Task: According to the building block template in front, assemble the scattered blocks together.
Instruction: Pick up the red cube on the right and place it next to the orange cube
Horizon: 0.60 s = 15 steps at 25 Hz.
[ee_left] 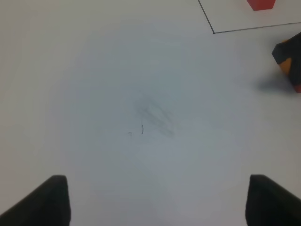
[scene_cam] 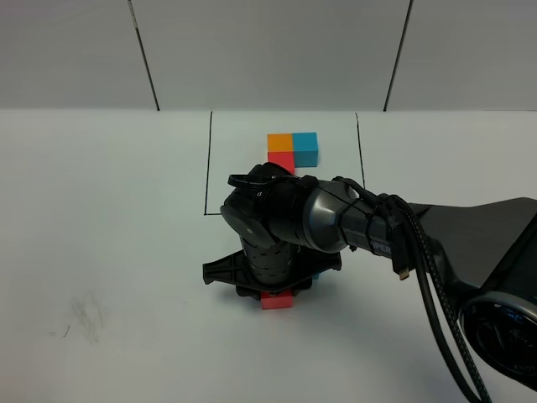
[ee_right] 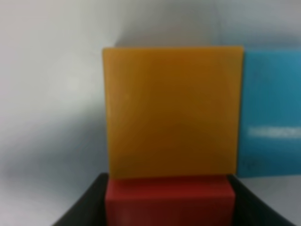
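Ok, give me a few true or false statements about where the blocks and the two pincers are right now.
1. The left pincer is open above bare table. True.
2. The template trio sits outside the black outline. False: it lies inside it.
3. The loose orange block and the loose blue block sit edge to edge. True.
4. The right pincer is closed on the loose blue block. False: the loose red block is the one between its fingers.
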{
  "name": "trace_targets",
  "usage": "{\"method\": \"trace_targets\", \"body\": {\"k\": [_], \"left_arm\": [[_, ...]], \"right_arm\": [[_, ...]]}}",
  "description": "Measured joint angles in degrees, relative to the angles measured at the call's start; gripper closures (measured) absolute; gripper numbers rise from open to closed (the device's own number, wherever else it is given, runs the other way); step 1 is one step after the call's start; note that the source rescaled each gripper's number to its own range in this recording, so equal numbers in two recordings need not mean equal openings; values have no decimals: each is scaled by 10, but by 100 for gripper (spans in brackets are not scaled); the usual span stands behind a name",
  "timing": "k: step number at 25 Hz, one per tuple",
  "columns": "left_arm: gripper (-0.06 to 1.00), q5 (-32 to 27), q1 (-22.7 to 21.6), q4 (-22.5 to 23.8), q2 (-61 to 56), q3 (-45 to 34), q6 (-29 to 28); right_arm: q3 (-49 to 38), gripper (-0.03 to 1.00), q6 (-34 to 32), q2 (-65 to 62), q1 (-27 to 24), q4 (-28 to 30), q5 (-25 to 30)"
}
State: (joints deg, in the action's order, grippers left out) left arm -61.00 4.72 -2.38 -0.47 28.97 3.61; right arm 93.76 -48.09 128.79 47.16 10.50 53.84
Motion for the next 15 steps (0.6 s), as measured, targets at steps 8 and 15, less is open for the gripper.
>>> {"method": "trace_targets", "body": {"k": [8, 15], "left_arm": [[-4, 0, 0, 0, 0, 0, 0], [-4, 0, 0, 0, 0, 0, 0]], "right_arm": [[4, 70, -11, 4, 0, 7, 9], [4, 70, -11, 4, 0, 7, 9]]}}
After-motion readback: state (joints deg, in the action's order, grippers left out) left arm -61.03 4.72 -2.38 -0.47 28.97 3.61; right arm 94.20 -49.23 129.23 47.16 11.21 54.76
